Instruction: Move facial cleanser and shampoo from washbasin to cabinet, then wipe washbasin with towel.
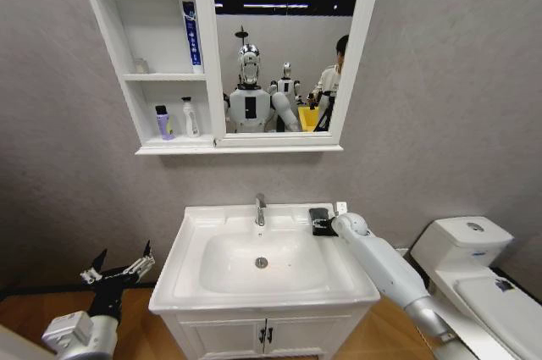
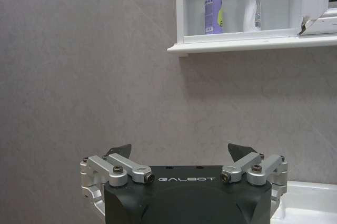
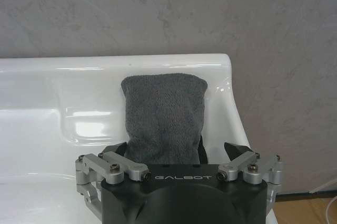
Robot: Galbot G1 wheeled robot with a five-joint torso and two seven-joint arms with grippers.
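Cabinet (image 1: 161, 80) bottom shelf holds two bottles (image 1: 177, 120); right gripper (image 3: 179, 153) jaws spread around towel (image 3: 164, 113); left gripper (image 2: 180, 155) released

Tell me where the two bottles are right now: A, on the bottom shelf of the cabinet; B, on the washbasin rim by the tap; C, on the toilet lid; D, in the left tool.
A: the purple bottle and the white bottle stand side by side on the bottom shelf of the cabinet.
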